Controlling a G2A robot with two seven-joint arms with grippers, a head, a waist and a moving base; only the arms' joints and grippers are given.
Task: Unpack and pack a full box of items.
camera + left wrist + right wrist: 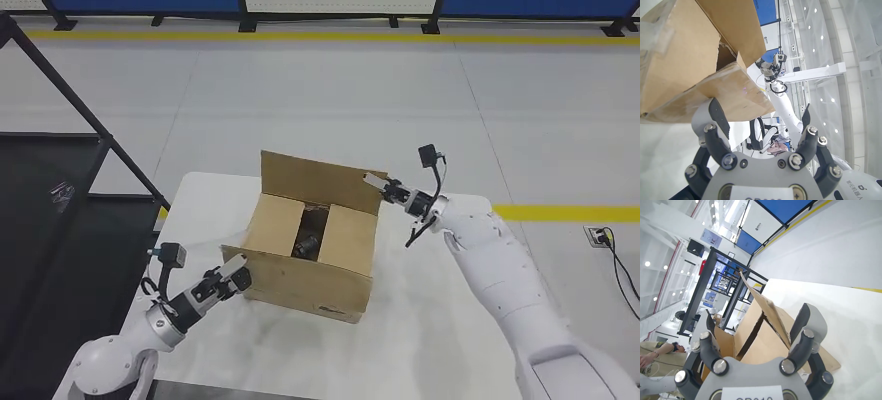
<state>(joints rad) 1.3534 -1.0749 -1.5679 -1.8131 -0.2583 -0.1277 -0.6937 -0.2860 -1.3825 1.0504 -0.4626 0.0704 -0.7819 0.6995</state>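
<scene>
A brown cardboard box [300, 285] stands in the middle of the white table [430, 330]. Its far flap [315, 180] is upright and its side flaps are partly folded in, with dark items [308, 238] showing in the gap between them. My left gripper [235, 275] is open at the box's near left corner. In the left wrist view, one of the left gripper's [762, 113] fingers [718, 115] lies just under a drooping flap [730, 91]. My right gripper [385, 185] is open at the far right corner. There the flap's edge [762, 302] stands between the right gripper's [755, 321] fingers.
A black metal frame [60, 200] stands left of the table, close to my left arm. A yellow line [570, 212] runs along the floor on the right. Bare tabletop lies to the right of the box and in front of it.
</scene>
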